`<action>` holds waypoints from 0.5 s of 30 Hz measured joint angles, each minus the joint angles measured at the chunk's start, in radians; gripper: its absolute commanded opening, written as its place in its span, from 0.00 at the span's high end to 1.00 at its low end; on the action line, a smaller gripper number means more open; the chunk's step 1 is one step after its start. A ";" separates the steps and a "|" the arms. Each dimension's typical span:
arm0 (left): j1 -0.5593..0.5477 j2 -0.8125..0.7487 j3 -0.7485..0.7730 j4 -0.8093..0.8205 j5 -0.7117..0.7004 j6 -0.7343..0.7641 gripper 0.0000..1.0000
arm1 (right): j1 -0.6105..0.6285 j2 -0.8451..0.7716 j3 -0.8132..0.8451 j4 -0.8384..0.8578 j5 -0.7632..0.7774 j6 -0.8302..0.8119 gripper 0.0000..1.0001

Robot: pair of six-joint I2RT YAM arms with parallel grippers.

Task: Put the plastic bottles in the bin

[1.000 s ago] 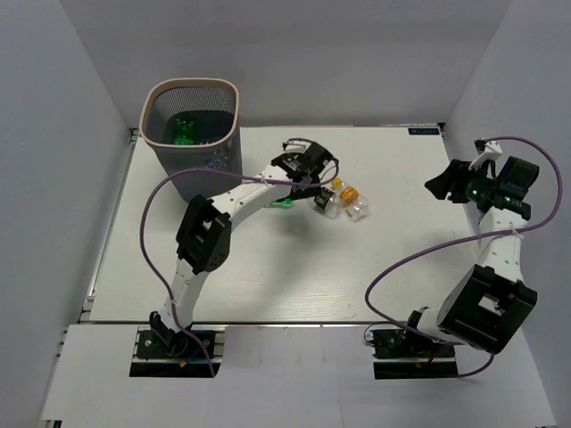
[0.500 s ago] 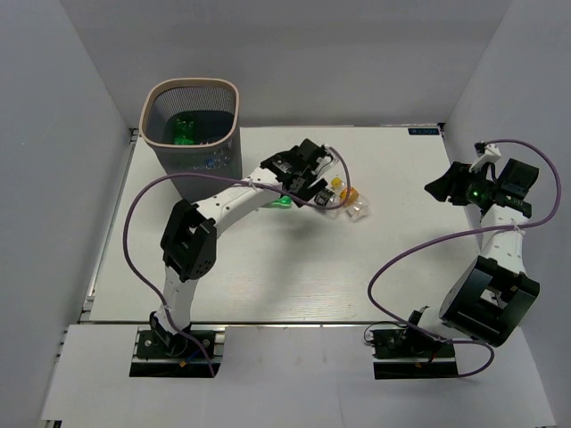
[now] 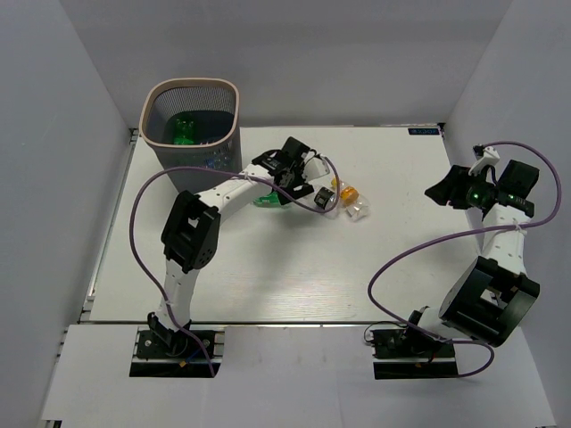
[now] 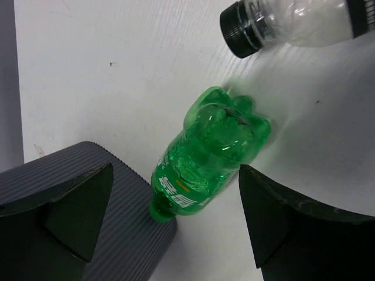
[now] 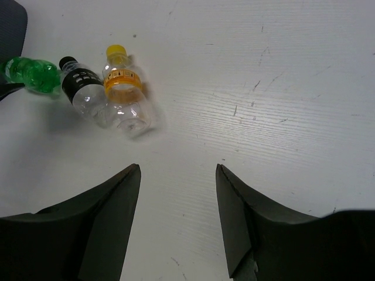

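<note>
I'm seeing one green bottle [image 3: 185,130] in the bin [image 3: 192,83], maybe more behind mesh; left gripper [image 4: 176,202] hanging released over second green bottle [image 4: 208,152] beside it, black-capped bottle [image 5: 85,89] and orange-labelled bottle [image 5: 124,96] waiting, right gripper [image 5: 176,172] idling empty, unclenched.

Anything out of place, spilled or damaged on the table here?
Nothing spilled or damaged. The green bottle lies on its side, cap against the outer wall of the bin; the black-capped bottle and orange-labelled bottle lie on their sides beside it.
</note>
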 measured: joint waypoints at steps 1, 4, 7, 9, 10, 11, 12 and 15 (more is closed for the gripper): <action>0.008 0.000 -0.008 0.011 0.010 0.009 0.02 | 0.000 0.000 0.000 -0.005 0.002 0.000 0.40; 0.031 0.000 -0.047 0.037 0.037 0.026 0.02 | 0.000 0.000 0.006 -0.022 0.008 0.000 0.40; 0.046 0.006 -0.083 0.037 0.071 0.037 0.02 | 0.000 0.000 0.013 -0.026 0.008 0.000 0.40; 0.050 0.024 -0.084 0.044 0.091 0.040 0.02 | 0.000 0.000 0.014 -0.026 0.009 0.002 0.40; 0.050 0.031 -0.084 0.047 0.098 0.041 0.02 | 0.000 0.000 0.014 -0.027 0.009 0.003 0.40; 0.050 0.041 -0.084 0.050 0.104 0.040 0.02 | 0.000 0.000 0.014 -0.028 0.009 0.004 0.40; 0.051 0.050 -0.084 0.056 0.110 0.042 0.04 | 0.000 0.000 0.014 -0.029 0.009 0.005 0.40; 0.054 0.074 -0.084 0.077 0.128 0.037 0.11 | 0.000 0.000 0.014 -0.029 0.008 0.010 0.40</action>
